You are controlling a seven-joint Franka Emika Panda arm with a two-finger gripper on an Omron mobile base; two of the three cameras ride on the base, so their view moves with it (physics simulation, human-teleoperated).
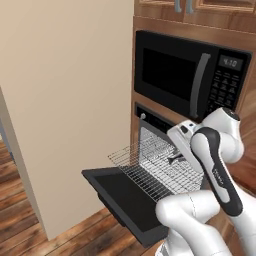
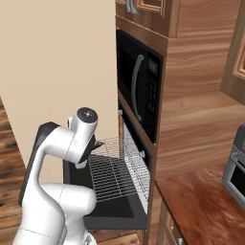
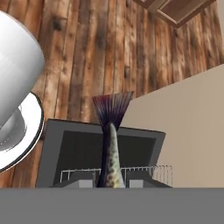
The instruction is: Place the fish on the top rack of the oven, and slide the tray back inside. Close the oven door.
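While the oven door (image 1: 127,200) hangs open and flat, the rack (image 1: 150,167) stands pulled out of the oven (image 1: 150,127) over it. The end effector (image 3: 111,186) pinches the fish (image 3: 111,144), whose speckled body and dark fanned tail point away from the hand above the rack's front rail and the door, with the wooden floor (image 3: 109,43) beyond. A black microwave (image 1: 190,80) sits above the oven
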